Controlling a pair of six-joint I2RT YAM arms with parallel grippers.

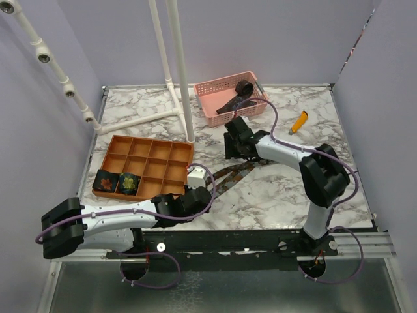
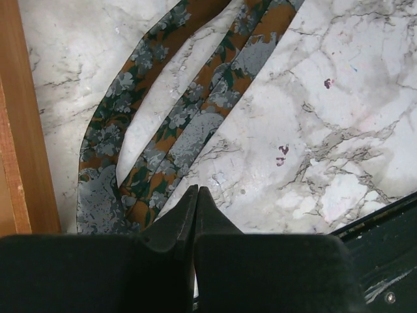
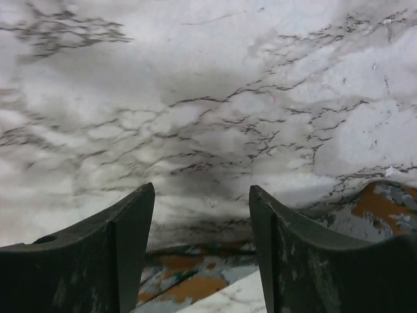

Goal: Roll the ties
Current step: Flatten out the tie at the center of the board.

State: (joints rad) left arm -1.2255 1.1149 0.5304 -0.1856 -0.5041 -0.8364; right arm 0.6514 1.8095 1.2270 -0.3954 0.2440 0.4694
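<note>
a marble-patterned bench (image 1: 273, 195) is filling the scene, with two robot arms reaching over it from the near edge. an unrolled tie (image 2: 195, 124), brown-orange with grey-green flowers, is lying folded back on itself on the bench between the two grippers, just beside the near right corner of an orange compartment tray (image 1: 151, 151). the left gripper (image 2: 197, 190) is hovering over the folded end of this tie with its jaws pressed together and no gap showing; whether they are touching the fabric cannot be told. the right gripper (image 3: 202, 189) is hanging low near the other end with its jaws spread wide and both marble and part of the tie visible between them; the tie is showing beneath and beside its fingers (image 3: 130, 241). a rolled tie (image 1: 104, 179) and a second rolled tie (image 1: 129, 183) are sitting side by side in the tray's two near left compartments. a pink basket (image 1: 207, 104) is standing at the far edge of the bench, holding a dark tie (image 1: 236, 98), partly coiled. an orange-handled tool (image 1: 298, 122) is lying to the right of the basket, apart from both grippers. a white pipe frame (image 1: 176, 65) is standing behind the tray.
</note>
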